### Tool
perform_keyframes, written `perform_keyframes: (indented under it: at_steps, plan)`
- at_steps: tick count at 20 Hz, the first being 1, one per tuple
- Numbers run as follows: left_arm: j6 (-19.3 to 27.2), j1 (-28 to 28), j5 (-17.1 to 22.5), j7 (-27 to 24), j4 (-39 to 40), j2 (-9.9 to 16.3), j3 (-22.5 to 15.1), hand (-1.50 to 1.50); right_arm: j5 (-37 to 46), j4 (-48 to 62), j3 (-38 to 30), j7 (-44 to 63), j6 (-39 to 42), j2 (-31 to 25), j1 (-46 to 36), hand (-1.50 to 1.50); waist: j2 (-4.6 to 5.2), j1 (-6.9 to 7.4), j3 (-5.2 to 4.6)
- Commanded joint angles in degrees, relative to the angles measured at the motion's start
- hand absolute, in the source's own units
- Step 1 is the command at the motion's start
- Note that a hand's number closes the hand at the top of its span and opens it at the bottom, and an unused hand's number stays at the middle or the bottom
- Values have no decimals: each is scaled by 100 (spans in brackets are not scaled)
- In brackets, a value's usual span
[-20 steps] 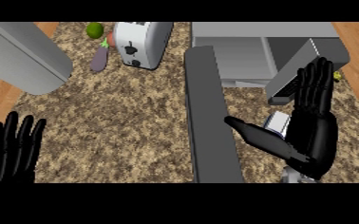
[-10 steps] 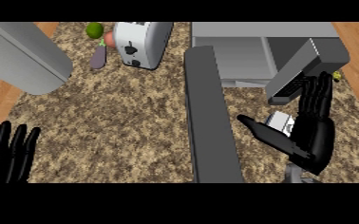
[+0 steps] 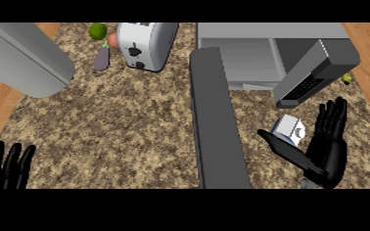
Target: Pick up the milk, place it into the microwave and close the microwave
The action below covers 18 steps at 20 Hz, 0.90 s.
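The milk carton [image 3: 288, 127], small and white with a blue mark, lies on the speckled counter right of the microwave's open door [image 3: 217, 127]. My right hand [image 3: 325, 151] is open, fingers straight up and thumb stretched left, just below and right of the carton, not closed round it. The grey microwave [image 3: 253, 54] stands open at the back, its cavity facing me, with the control panel [image 3: 314, 73] slanting down to the left. My left hand [image 3: 16, 169] rests open at the lower left edge, fingers up.
A white toaster [image 3: 145, 44] stands at the back with a purple eggplant [image 3: 101, 59], a green lime [image 3: 98, 31] and an orange item beside it. A large grey curved object [image 3: 33, 61] fills the upper left. A small yellow-green item [image 3: 347, 78] sits at the right edge.
My right hand has drawn down and back toward me, uncovering the milk carton. My left hand has sunk lower at the left edge.
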Motion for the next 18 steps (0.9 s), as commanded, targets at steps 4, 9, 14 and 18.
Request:
perform_keyframes:
  at_steps: [4,9,14,18]
  plan:
    - [-300,172,99,-487,303,26,290,-150,-663,944,-652,-938,623,-146,140,-150,0,4,-1]
    - [-182,-294,316,-6,292,105,418,-150,-650,1714,-754,-1312,862,-207,-202,-150,7,-3,-1]
    - [-55,173,-46,78,-252,-120,-118,-150,-443,1747,-561,-1707,1071,-191,224,-150,-1,-4,-1]
    - [-14,269,-347,-456,180,-122,-471,-150,-666,2685,-1077,-2034,1264,-478,-498,-150,3,10,0]
